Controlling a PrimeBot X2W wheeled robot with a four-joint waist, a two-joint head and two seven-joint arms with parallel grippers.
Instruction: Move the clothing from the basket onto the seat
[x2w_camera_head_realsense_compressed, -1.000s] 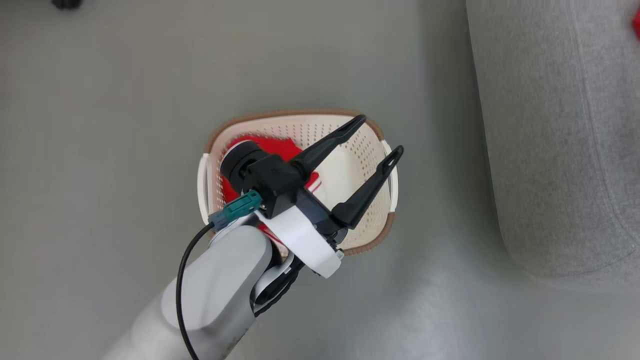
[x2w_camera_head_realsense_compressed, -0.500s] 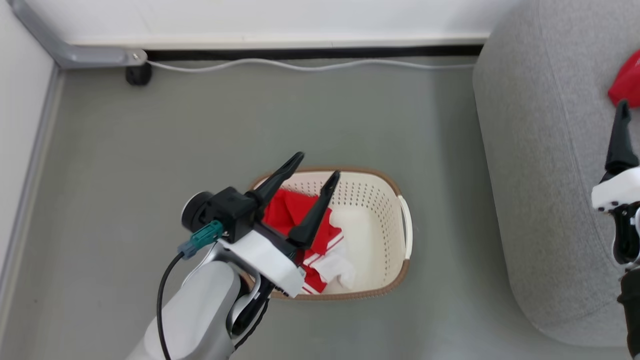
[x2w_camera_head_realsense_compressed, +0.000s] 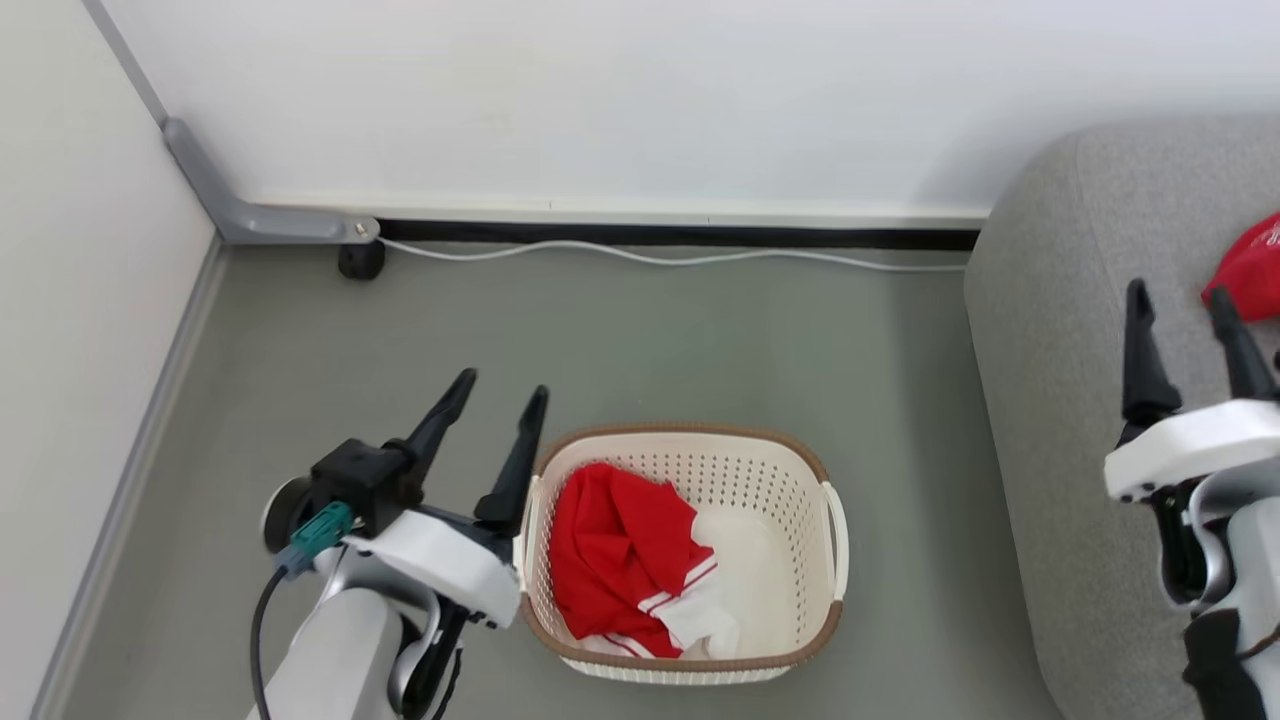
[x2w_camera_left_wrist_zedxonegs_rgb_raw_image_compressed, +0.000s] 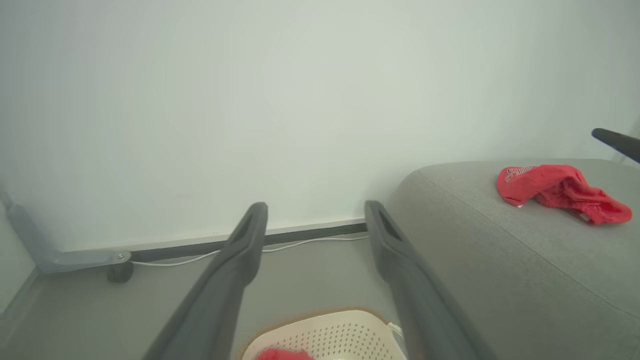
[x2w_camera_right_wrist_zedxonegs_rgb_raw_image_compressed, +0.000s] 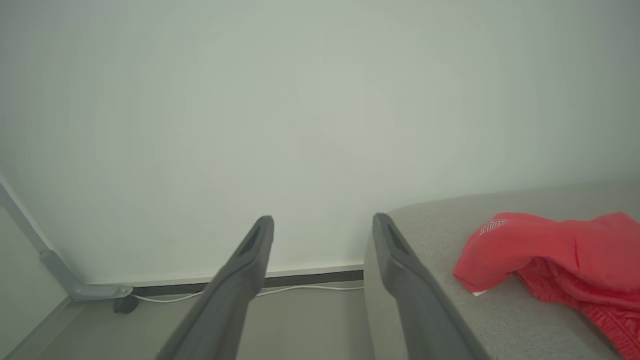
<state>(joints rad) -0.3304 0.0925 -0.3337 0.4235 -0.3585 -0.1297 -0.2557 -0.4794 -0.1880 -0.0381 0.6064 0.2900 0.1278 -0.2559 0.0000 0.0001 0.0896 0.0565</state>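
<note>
Head view: the basket (x2w_camera_head_realsense_compressed: 690, 434) stands on the floor (x2w_camera_head_realsense_compressed: 640, 340), near the seat's (x2w_camera_head_realsense_compressed: 1060, 400) left edge but apart from it. The clothing (x2w_camera_head_realsense_compressed: 615, 545) lies bunched inside, against the basket's left wall. The left gripper (x2w_camera_head_realsense_compressed: 504, 384) hovers just left of the basket rim, fingers spread and empty. The right gripper (x2w_camera_head_realsense_compressed: 1177, 293) hangs over the seat, fingers parted and empty, near a second red garment (x2w_camera_head_realsense_compressed: 1250, 275).

Left wrist view: the parted fingers frame the wall, with the basket rim below.

Right wrist view: the second red garment lies on the seat, right of the spread fingers.
</note>
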